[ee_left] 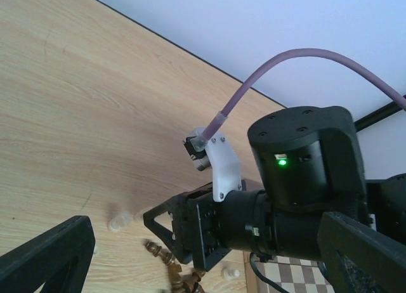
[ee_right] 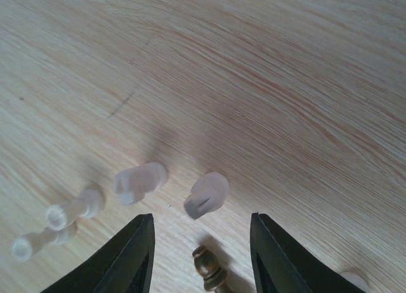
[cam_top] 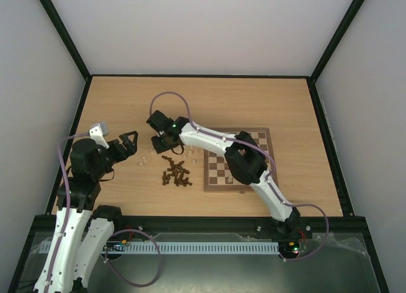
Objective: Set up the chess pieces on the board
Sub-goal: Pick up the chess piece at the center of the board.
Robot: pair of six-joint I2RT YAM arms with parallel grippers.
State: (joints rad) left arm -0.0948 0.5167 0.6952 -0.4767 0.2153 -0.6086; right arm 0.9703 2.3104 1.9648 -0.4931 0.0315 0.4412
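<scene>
Wood table [cam_top: 254, 103]: R gripper [ee_right: 200, 233] jaws apart, lined up on cream piece [ee_right: 206, 195], prob. to grab; L gripper [cam_top: 127, 144] gaping, idle.

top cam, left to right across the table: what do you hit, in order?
In order: left end effector → loose pale cream chessmen → heap of dark brown chessmen → chessboard. The right end effector is left out because it overhangs the pieces.
</scene>
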